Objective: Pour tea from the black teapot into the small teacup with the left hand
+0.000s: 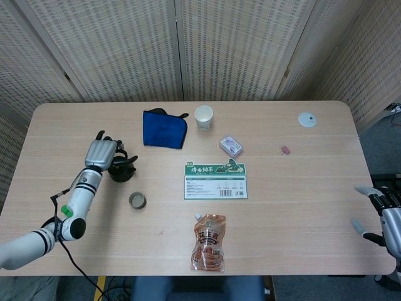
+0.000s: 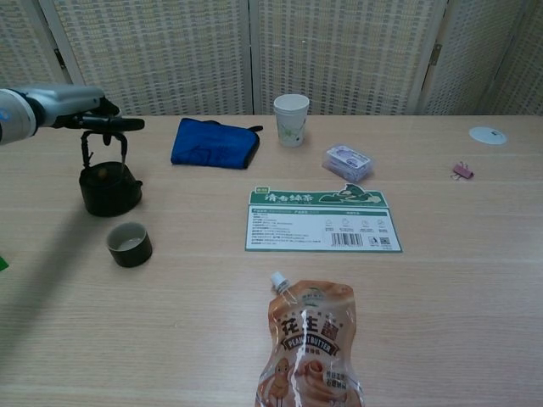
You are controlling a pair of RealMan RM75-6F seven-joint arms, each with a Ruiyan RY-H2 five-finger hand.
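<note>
The handle of the black teapot [image 2: 109,187] is gripped by the closed fingers [image 2: 114,124] of the left hand [image 2: 78,105], with the small teacup [image 2: 129,244] near at 5 o'clock on the tabletop [image 2: 475,280], while the fingers [image 1: 362,190] of the right hand [image 1: 383,216] are spread and hold nothing.

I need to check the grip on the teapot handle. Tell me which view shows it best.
The chest view. It sees the black teapot side-on, with the left hand gripping the upright handle above the pot. The head view looks down, so the left hand covers the handle and much of the teapot.
</note>
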